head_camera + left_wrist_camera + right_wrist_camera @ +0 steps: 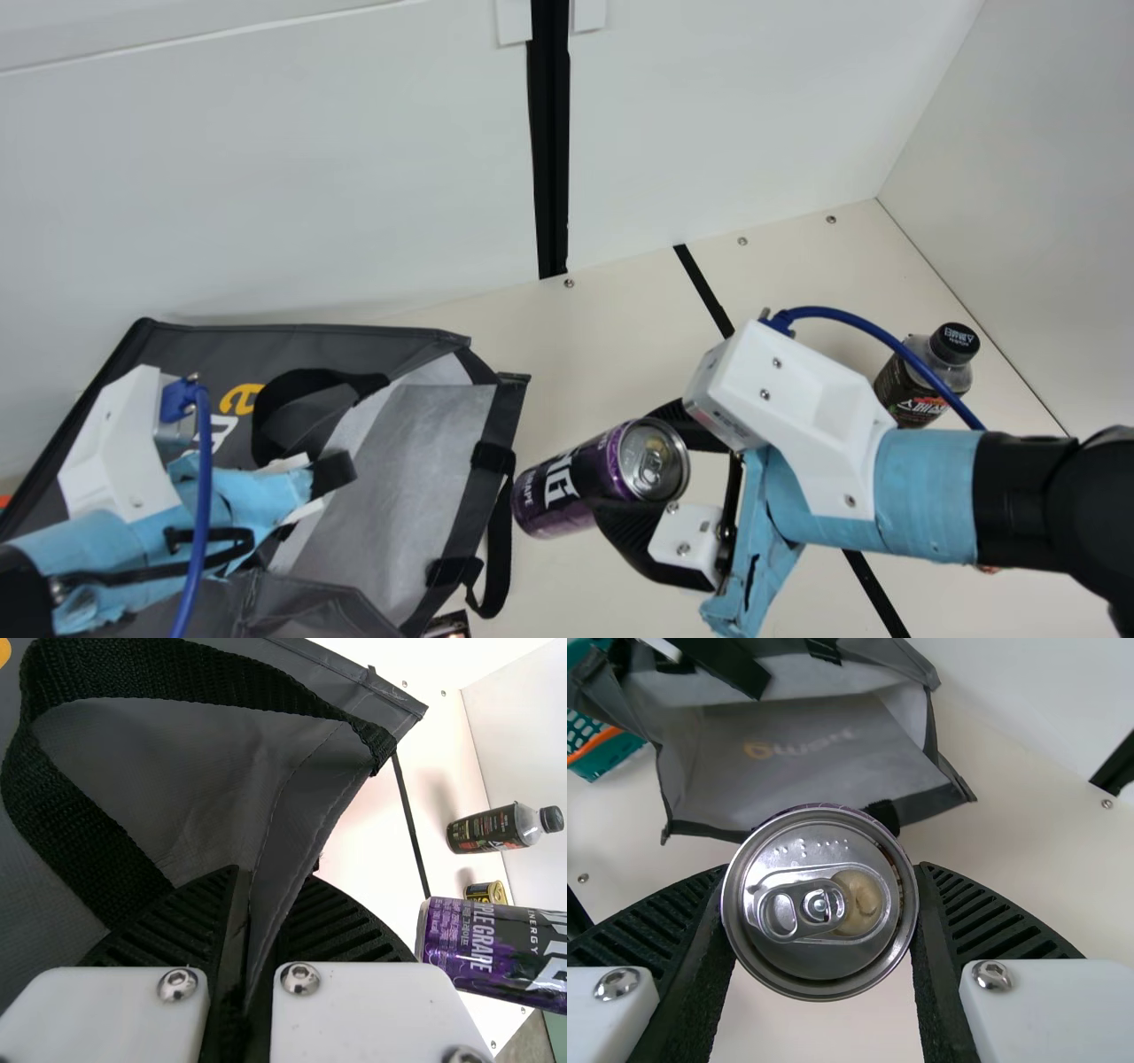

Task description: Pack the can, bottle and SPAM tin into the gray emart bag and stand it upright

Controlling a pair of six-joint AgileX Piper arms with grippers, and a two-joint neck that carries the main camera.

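Note:
The gray bag (354, 346) lies on its side at the left of the main view, its mouth facing right. My left gripper (310, 483) is at the bag's upper edge; in the left wrist view the gripper (248, 948) is shut on the gray fabric (301, 815). A purple can (567, 487) is held tilted by my right gripper (642, 470), just outside the bag's mouth. From the right wrist, the can's silver top (819, 904) sits between the fingers of the gripper (824, 930). The bottle (921, 372) stands at the right, and the SPAM tin (485, 893) is near it.
White walls (310, 177) rise behind and to the right of the cream table (620, 319). A teal basket (607, 753) with an orange edge shows beyond the bag. A black strip (704, 288) crosses the tabletop between bag and bottle.

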